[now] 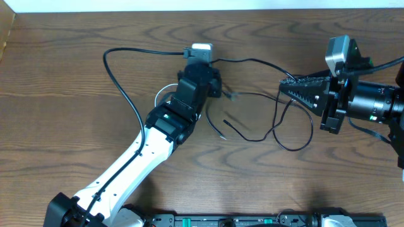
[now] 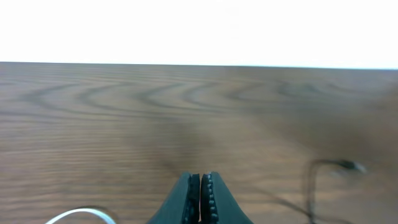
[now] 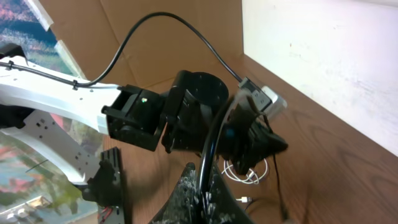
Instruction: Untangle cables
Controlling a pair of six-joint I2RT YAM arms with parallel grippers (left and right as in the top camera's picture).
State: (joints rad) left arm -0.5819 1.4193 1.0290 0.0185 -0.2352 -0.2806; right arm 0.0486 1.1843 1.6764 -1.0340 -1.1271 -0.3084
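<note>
white cable (image 1: pixel 158 95) is mostly hidden under the pressed-together left gripper (image 2: pixel 200 186); right gripper (image 1: pixel 285 88) pinches the black cable (image 1: pixel 252 137).

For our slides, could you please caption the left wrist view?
Left gripper shut over the wooden table, white cable at lower left, black cable blurred at right.

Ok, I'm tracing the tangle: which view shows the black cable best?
Overhead: the black cable shows most of its length, one strand pinched in the right gripper. Right wrist shows the stretch rising from its grip and another strand hanging at right; left wrist only a blurred bit at right.
</note>
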